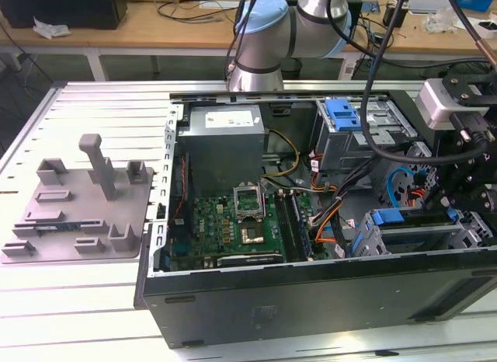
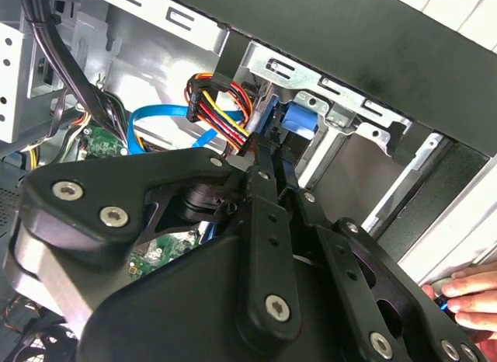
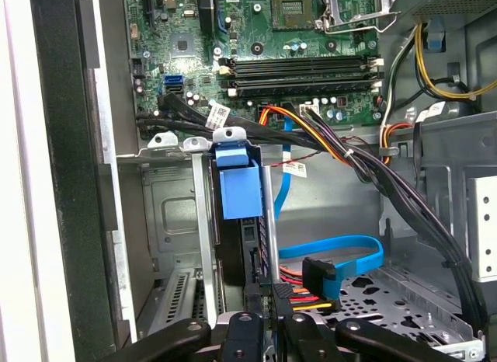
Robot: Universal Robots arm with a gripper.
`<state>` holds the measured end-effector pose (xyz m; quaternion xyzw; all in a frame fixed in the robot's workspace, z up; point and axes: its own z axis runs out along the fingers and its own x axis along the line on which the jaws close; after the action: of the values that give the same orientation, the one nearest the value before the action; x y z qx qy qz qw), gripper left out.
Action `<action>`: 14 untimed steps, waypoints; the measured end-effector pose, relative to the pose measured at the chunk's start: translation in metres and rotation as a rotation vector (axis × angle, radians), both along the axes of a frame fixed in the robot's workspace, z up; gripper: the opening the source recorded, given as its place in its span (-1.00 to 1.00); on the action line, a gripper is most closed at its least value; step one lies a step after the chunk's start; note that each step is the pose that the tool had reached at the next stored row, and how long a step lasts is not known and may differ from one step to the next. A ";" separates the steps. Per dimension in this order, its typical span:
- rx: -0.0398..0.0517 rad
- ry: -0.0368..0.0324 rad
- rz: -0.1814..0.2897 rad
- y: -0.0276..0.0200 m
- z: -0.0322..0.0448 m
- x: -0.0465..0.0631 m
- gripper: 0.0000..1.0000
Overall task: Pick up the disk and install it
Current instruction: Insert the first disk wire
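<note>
The disk (image 3: 237, 183) stands edge-on inside the grey drive cage (image 3: 167, 214) at the front corner of the open computer case, its blue carrier tab toward the motherboard. My gripper (image 3: 268, 315) is shut on the disk's rear edge, and its black fingers (image 2: 260, 214) close onto the thin drive. In the second wrist view the blue carrier (image 2: 299, 117) sits between the cage's metal rails. In the exterior view the disk (image 1: 404, 217) lies in the cage (image 1: 365, 245) at the case's right, with the arm's wrist above it.
Orange, red and blue cables (image 3: 326, 273) hang close beside the disk. A second cage carries a fixed blue bracket (image 1: 342, 113). A person's hand (image 2: 466, 296) is off to the side, clear of the case. A grey fixture plate (image 1: 78, 210) lies on the exterior view's left.
</note>
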<state>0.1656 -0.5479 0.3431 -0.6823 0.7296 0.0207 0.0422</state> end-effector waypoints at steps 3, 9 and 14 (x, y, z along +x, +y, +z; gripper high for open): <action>0.0000 0.0000 0.000 0.0000 -0.0003 0.000 -0.66; 0.0001 0.0001 0.000 0.0000 -0.0006 0.000 -0.66; 0.0005 0.0000 0.000 0.0000 0.0012 0.000 -0.66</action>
<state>0.1657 -0.5479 0.3443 -0.6822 0.7296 0.0209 0.0424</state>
